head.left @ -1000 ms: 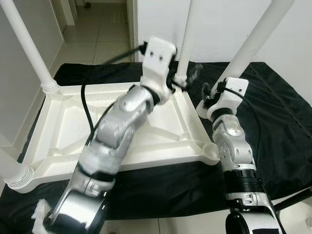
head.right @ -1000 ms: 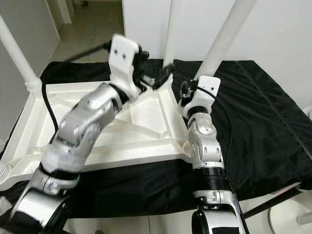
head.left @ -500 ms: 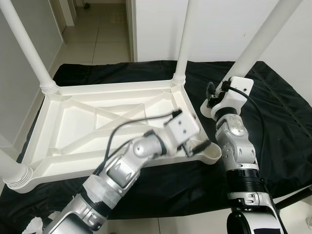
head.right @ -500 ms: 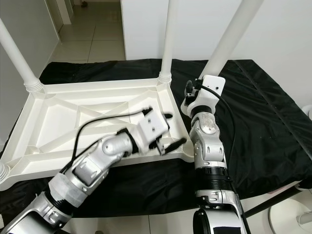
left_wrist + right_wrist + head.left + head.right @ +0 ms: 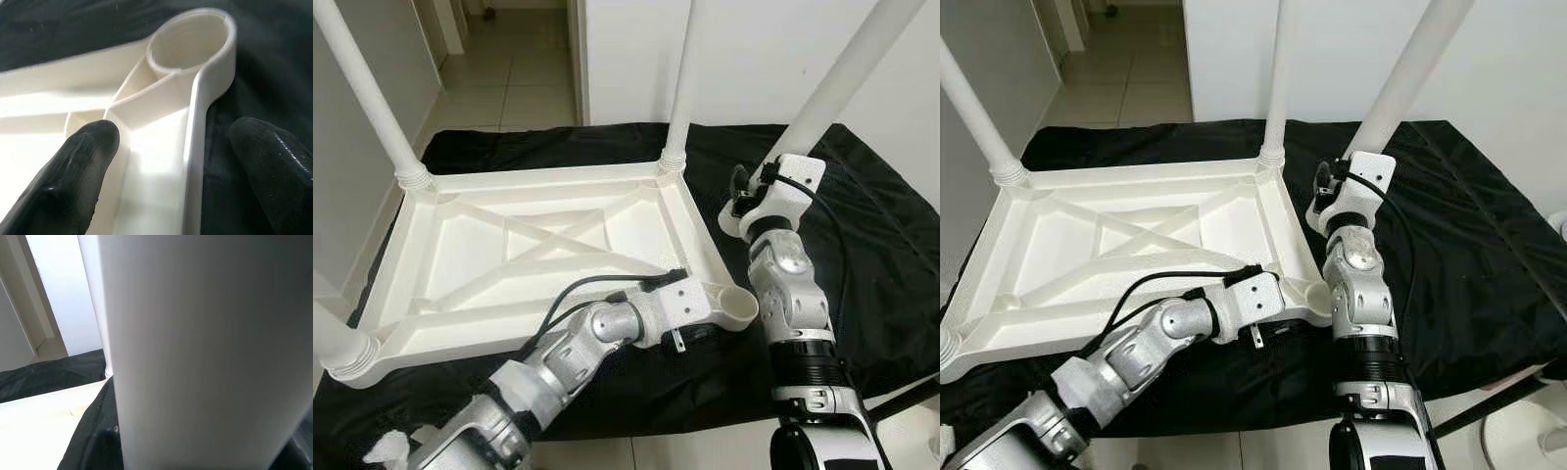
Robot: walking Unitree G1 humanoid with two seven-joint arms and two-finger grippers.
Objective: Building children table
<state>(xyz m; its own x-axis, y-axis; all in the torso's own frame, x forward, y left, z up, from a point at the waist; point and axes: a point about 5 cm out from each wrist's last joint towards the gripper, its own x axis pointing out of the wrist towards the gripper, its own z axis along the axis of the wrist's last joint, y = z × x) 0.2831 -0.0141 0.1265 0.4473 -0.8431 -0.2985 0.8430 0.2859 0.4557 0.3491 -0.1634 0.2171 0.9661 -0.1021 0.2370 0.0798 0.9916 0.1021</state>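
Observation:
A white children's table top [image 5: 460, 257] lies upside down on a black cloth [image 5: 871, 255]. Legs stand in three corners: far left [image 5: 372, 98], far right [image 5: 682, 88] and near left [image 5: 328, 338]. The near right socket [image 5: 736, 305] is an empty round cup. My left gripper [image 5: 690, 338] is open at that corner, its fingers [image 5: 73, 181] either side of the table's rim just short of the socket [image 5: 188, 41]. My right gripper [image 5: 744, 191] is shut on a fourth white leg [image 5: 847, 73], which leans with its foot held above the cloth beside the table's right edge.
The cloth covers a raised work table under and around the table top. A white wall [image 5: 754, 49] rises close behind, and a tiled hallway [image 5: 509, 69] opens at the far left. A grey panel [image 5: 342, 196] stands along the left side.
My left arm swung from the far right leg down to the near right corner, and its fingers now straddle the rim by the empty socket. The right arm and its leg hardly moved.

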